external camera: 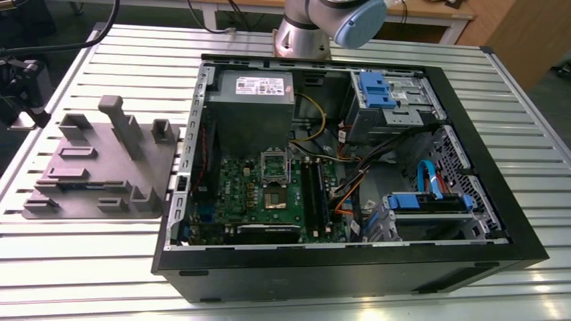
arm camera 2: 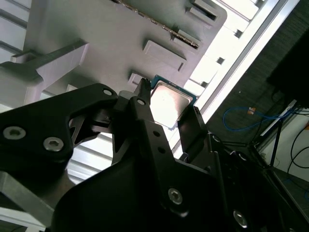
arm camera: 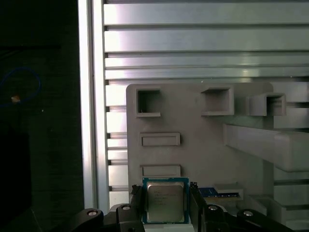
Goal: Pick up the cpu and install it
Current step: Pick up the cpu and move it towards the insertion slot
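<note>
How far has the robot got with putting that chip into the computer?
Done: the gripper appears shut on the cpu, a finger at each side. In hand: the pick-up, above the grey fixture tray; I cannot tell whether it is lifted clear. Left: the install; the cpu is not yet at the green motherboard in the open case.

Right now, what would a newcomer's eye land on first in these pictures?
In the first wrist view, the small flat square cpu with its silvery metal top sits gripped between the fingers of the black gripper, with the grey plastic fixture tray behind it. In the exterior view, a big open black computer case lies on the slatted metal table, baring its green motherboard.
</note>
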{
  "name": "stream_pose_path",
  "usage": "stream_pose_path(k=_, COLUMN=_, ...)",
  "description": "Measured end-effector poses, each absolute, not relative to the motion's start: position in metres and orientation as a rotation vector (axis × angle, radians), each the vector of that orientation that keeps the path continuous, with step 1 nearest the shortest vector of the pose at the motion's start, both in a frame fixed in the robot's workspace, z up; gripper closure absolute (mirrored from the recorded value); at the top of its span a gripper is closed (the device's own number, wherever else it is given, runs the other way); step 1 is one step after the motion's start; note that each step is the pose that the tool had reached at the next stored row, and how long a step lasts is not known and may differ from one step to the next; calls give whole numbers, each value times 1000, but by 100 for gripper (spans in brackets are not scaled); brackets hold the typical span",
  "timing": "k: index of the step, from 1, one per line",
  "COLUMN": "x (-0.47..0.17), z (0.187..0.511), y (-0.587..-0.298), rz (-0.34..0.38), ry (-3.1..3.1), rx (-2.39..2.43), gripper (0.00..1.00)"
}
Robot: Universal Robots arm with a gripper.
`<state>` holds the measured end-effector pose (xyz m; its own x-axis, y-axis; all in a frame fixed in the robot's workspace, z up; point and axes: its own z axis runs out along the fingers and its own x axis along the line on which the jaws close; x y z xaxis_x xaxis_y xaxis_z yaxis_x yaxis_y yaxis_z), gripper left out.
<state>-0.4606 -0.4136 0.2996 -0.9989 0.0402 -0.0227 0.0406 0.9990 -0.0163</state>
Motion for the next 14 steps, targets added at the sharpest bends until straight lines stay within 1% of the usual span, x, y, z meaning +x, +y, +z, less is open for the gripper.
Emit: stream_pose_path(k=14, x=-461, z=302, y=-414, rz=-26, ry=3119, rx=63, gripper=53)
